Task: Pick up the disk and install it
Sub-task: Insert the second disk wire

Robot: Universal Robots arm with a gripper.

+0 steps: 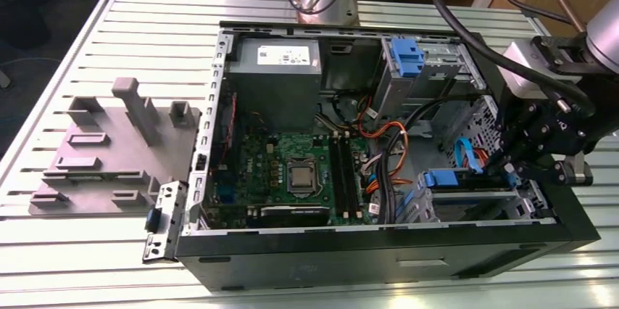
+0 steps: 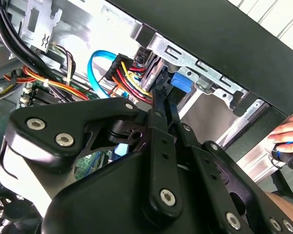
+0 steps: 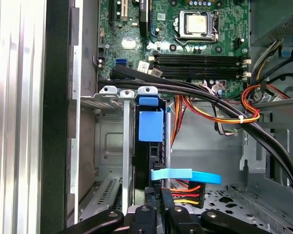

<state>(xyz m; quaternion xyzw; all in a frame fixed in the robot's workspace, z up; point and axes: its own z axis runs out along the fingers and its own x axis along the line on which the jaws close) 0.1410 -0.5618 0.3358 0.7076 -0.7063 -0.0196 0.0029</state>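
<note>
The disk (image 3: pixel 150 126) stands edge-on in the lower drive cage (image 3: pixel 103 146) of the open computer case (image 1: pixel 387 251), its blue rail end facing me. In the exterior view the disk's blue end (image 1: pixel 449 178) shows at the case's right, above the front wall. My black gripper (image 1: pixel 505 164) hangs just to the exterior view's right of it. In both wrist views the two fingers lie close together: the gripper (image 2: pixel 161 93) is shut, its tips beside the disk's blue piece (image 2: pixel 178 83). Whether my gripper (image 3: pixel 158 201) touches the disk is hidden.
Red, yellow and black cables (image 3: pixel 219 114) and a blue flat cable (image 3: pixel 185 174) run close to the cage. The motherboard (image 1: pixel 290 171), power-supply box (image 1: pixel 275 62) and upper cage (image 1: pixel 421 59) lie inside. A grey fixture block (image 1: pixel 106 149) sits left. A person's hand (image 2: pixel 288 136) rests outside the case.
</note>
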